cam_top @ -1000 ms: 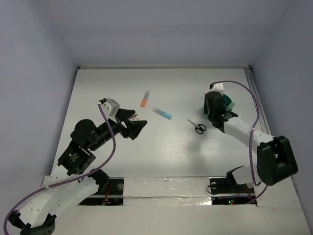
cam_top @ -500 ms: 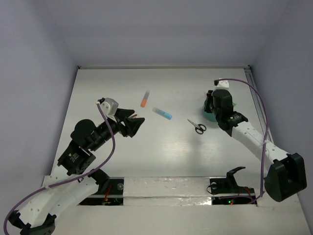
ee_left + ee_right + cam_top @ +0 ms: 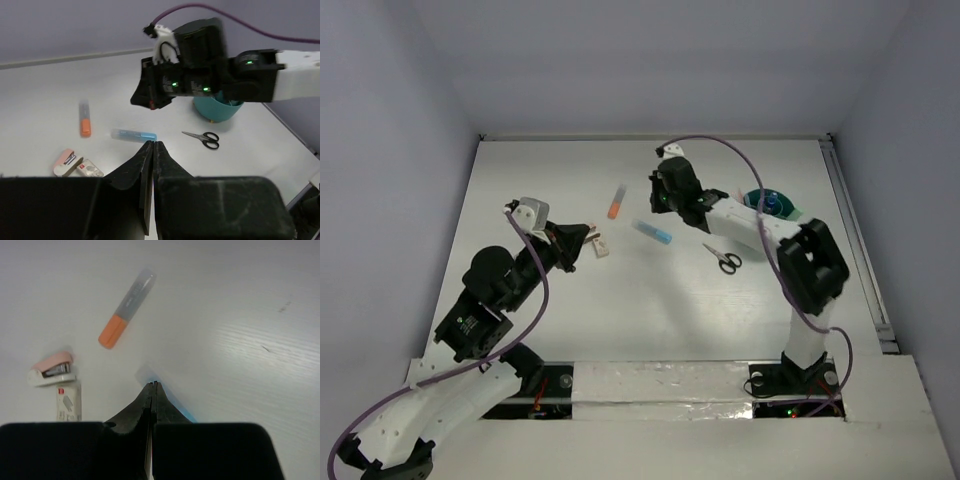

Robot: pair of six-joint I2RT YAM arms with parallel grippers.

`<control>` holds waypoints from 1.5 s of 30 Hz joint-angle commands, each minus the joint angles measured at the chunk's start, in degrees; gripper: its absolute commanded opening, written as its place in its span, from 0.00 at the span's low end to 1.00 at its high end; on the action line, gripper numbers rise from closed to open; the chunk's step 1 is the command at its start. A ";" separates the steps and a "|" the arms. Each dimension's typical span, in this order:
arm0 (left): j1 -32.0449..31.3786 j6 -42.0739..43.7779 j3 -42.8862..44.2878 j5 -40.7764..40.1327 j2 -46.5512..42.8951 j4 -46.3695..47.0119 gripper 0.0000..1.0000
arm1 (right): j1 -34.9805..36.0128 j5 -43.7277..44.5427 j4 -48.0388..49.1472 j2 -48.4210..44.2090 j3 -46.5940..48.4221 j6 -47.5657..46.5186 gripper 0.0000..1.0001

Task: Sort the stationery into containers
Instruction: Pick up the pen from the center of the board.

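Observation:
An orange marker [image 3: 615, 203] [image 3: 125, 310] and a blue highlighter [image 3: 652, 233] [image 3: 133, 135] lie at the table's middle, with black-handled scissors [image 3: 723, 260] [image 3: 202, 139] to their right. The teal cup [image 3: 767, 205] [image 3: 217, 107] stands at the right with something blue inside. A pink piece [image 3: 52, 371] and a white eraser [image 3: 68, 402] lie just past my left gripper [image 3: 588, 240] [image 3: 152, 144], which is shut on nothing. My right gripper [image 3: 660, 198] [image 3: 153, 384] hovers shut above the blue highlighter, its fingers hiding most of it in the right wrist view.
White walls ring the table on the left, back and right. The right arm's forearm [image 3: 735, 212] stretches from the cup across to the middle, above the scissors' far side. A taped strip [image 3: 660, 380] runs along the near edge between the arm bases.
The right arm swung from over the teal cup leftward to the table's middle, and its jaws closed. The left gripper's jaws closed and it drew back slightly left.

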 commanded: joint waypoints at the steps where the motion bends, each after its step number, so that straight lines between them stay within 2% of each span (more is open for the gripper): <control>1: 0.56 -0.67 0.08 -3.93 -1.99 1.82 0.00 | -0.36 1.43 -4.35 8.98 12.98 2.04 0.04; 3: 1.08 -0.84 0.16 -2.96 -2.08 1.82 0.00 | -0.36 1.17 -6.46 15.38 19.83 3.53 0.29; 5: 1.09 -0.93 0.17 -1.48 -1.91 1.82 0.00 | -0.36 0.20 -7.61 19.35 24.41 4.59 0.65; 8: 1.09 -0.93 0.17 0.64 -1.56 2.34 0.00 | 0.16 -0.33 -11.74 27.52 34.52 7.40 0.73; 13: 1.61 -1.28 -0.01 3.10 -1.82 2.43 0.00 | 1.75 0.11 -20.42 40.43 52.34 9.07 0.78; 17: 1.61 -1.37 -0.01 4.24 -2.52 2.79 0.00 | 2.27 1.25 -24.91 46.69 60.62 10.13 0.77; 19: 1.61 -1.28 -0.10 4.33 -2.78 2.96 0.00 | 2.27 2.65 -25.28 47.32 60.91 10.39 0.76; 22: 1.61 -1.37 -0.19 4.95 -3.31 3.22 0.00 | 2.80 2.84 -25.37 47.76 60.30 10.05 0.69; 24: 1.61 -1.37 -0.27 5.30 -3.58 3.40 0.01 | 2.80 3.27 -26.33 48.37 60.21 9.00 0.58; 26: 1.61 -1.28 -0.36 5.48 -3.66 3.40 0.01 | 3.32 3.98 -27.21 48.81 60.04 8.03 0.54; 28: 1.61 -1.37 -0.27 5.39 -3.66 3.49 0.01 | 3.33 4.68 -28.01 49.16 59.34 6.36 0.45; 31: 1.61 -1.46 -0.36 5.39 -3.66 3.58 0.01 | 3.94 5.73 -28.97 49.69 59.07 4.25 0.43; 33: 1.61 -1.46 -0.36 5.30 -3.66 3.49 0.01 | 4.56 6.87 -29.85 49.87 59.16 2.32 0.37; 36: 1.61 -1.46 -0.45 5.30 -3.58 3.57 0.01 | 5.70 8.72 -31.34 49.78 58.72 -0.84 0.39; 38: 1.61 -1.46 -0.45 5.48 -3.40 3.66 0.01 | 5.70 10.13 -32.22 49.96 58.63 -2.34 0.49; 41: 1.61 -1.55 -0.45 5.74 -3.05 3.66 0.01 | 5.70 11.01 -32.67 50.04 58.63 -4.45 0.56; 43: 1.61 -1.55 -0.54 5.83 -2.88 3.75 0.02 | 5.70 11.10 -32.93 51.10 60.20 -5.86 0.55; 45: 1.61 -1.46 -0.54 5.83 -2.70 3.66 0.02 | 5.70 11.01 -33.10 51.97 61.44 -6.48 0.50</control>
